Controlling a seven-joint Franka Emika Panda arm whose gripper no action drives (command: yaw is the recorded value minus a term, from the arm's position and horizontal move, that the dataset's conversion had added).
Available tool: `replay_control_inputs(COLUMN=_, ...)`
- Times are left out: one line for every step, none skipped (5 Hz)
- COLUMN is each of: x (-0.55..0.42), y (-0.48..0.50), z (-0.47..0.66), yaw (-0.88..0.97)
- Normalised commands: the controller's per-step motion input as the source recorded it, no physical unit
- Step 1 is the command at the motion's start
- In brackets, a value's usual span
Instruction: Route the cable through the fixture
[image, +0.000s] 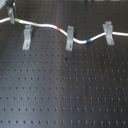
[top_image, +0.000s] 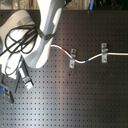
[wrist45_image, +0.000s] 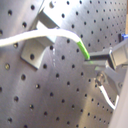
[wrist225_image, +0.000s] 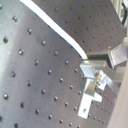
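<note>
Cable (wrist45_image: 82, 49) should stay lightly taut as you lower it into the slot of the nearest bracket (wrist45_image: 42, 37), so keep the pull in line with the groove. Your claw (wrist45_image: 97, 67) pinches the cord at its green band; the jaws look closed on it. Farther out, in the first exterior view, the cord already rides through the middle bracket (image: 70, 37) and the far bracket (image: 107, 31) on the worktop (image: 64, 95).
</note>
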Motion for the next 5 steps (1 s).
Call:
replay_control_inputs(x=0.255, y=-0.095, z=-0.23, yaw=0.49)
replay_control_inputs(x=0.162, y=-0.074, z=-0.02, yaw=0.67)
replay_control_inputs(x=0.157, y=-0.254, z=0.14, yaw=0.55)
replay_control_inputs(x=-0.057, y=-0.393, z=0.05, yaw=0.51)
replay_control_inputs(x=-0.206, y=-0.376, z=0.03, yaw=0.52)
